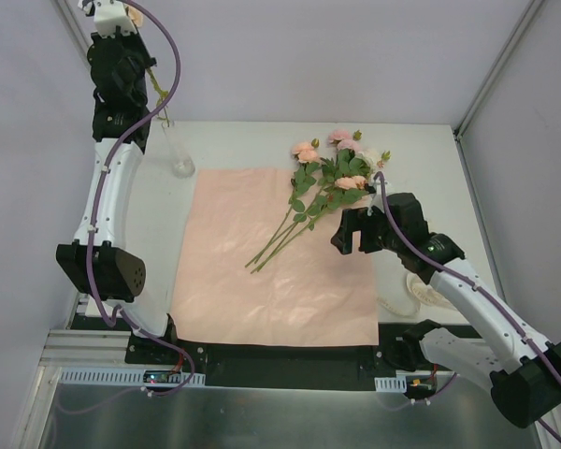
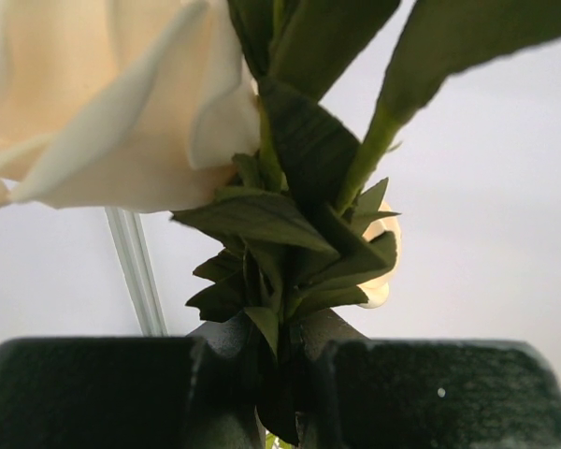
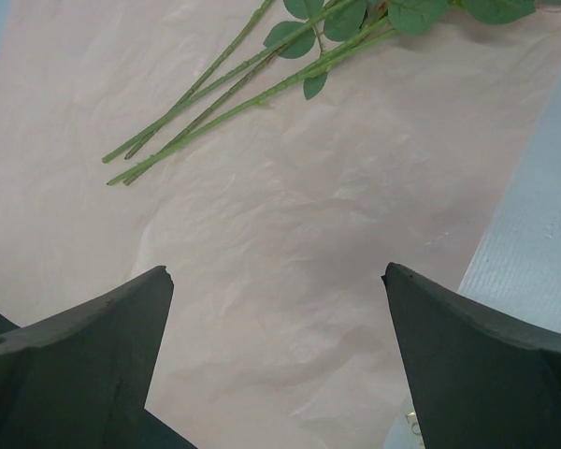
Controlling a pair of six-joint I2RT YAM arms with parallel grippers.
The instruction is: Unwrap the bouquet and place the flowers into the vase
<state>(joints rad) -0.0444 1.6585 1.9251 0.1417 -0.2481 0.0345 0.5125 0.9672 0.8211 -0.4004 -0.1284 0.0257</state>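
Black left jaws fill the bottom of the left wrist view, clamped on the leafy stem of one cream rose (image 2: 103, 103), so you have a flower in hand. From above, your left arm (image 1: 112, 187) is raised high in the far left corner. The stem hangs down toward the vase (image 1: 179, 154), which stands on the desk (image 1: 430, 168) just off the far left corner of the pink paper (image 1: 271, 271). Whether the stem tip is inside the neck I cannot tell.

Unwrapping looks done: the paper lies flat and open, and the cream ribbon (image 1: 416, 290) sits off its right edge. Most of the placing is left. The other flowers (image 1: 329, 173) lie on the far right part of the sheet, blooms past its far edge, stems pointing toward the middle (four or five, hard to count). Your right jaws stand wide open and empty over the paper, just right of the stems.

Your left side is tight: the raised arm is close to the enclosure's corner post and wall, and the slim vase would probably tip at a sideways nudge. On the right you have bare desk beyond the paper and free sheet in front of the stems.
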